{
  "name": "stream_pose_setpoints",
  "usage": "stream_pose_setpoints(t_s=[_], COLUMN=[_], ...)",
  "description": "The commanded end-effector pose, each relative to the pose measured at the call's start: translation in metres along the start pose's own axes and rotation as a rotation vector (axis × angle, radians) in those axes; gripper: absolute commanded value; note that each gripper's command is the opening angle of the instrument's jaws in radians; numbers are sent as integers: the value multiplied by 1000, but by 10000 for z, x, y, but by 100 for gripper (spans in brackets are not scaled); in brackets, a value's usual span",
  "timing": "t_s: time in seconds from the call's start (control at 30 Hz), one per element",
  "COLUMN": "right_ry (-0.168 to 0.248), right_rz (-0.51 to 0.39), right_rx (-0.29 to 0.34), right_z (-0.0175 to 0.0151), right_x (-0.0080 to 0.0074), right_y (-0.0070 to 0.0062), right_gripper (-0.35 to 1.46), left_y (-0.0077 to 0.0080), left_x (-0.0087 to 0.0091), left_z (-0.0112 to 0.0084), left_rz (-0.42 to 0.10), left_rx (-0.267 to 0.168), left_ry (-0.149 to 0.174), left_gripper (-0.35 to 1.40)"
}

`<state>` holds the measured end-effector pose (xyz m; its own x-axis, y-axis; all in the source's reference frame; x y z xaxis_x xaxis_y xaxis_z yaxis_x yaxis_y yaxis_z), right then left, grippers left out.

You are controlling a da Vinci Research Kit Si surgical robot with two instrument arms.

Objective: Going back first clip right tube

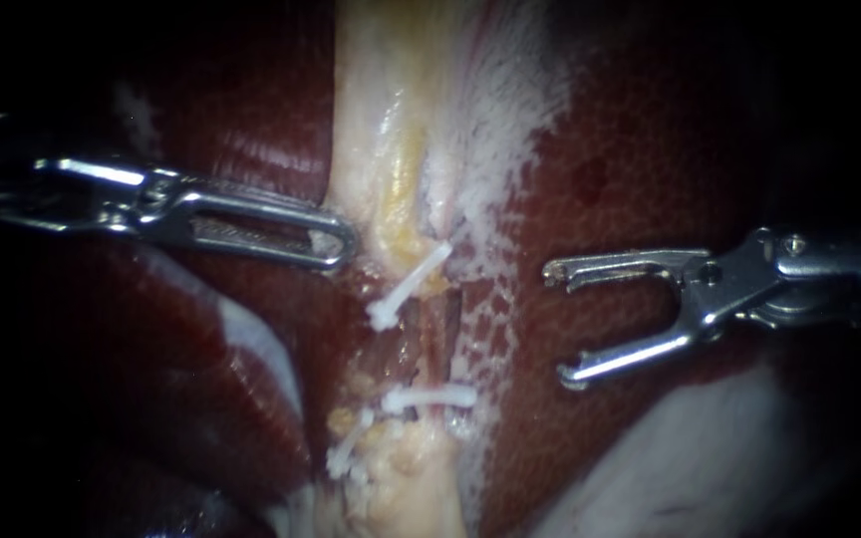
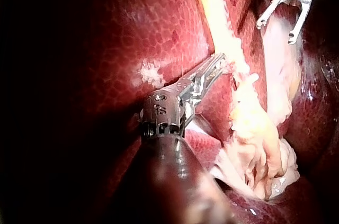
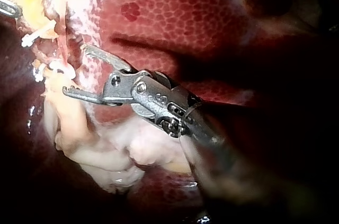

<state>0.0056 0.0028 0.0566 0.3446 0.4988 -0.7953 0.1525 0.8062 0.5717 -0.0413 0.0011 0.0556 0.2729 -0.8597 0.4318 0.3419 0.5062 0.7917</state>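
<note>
My left instrument [image 1: 343, 244] lay at the left with its pincer narrow and closed, the tip touching the left edge of the pale strip [image 1: 381, 110] — whether it pinched any tissue I could not tell. Just right of that tip sat the far clip [image 1: 411, 284], white and tilted. Nearer ran two dark tubes [image 1: 421, 339] side by side, then the middle clip [image 1: 429, 398] lying crosswise, with the near clip [image 1: 349, 450] to its left. Which clip held the right tube I could not tell. Well to the right, my right instrument [image 1: 558, 324] hovered over the liver [image 1: 640, 149], pincer wide and empty — apart from every clip.
</note>
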Motion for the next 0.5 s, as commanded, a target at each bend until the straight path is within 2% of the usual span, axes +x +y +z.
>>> stream_pose_setpoints(t_s=[0.03, 0.5], right_ry=[0, 0], right_rz=[0, 1], right_rx=[0, -1], right_z=[0, 2], right_x=[0, 1], right_y=[0, 0], right_gripper=[60, 60], left_y=[0, -1], left_x=[0, 0], left_z=[0, 0], left_rz=[0, 0], left_rx=[-1, 0], left_ry=[0, 0], left_gripper=[-35, -35])
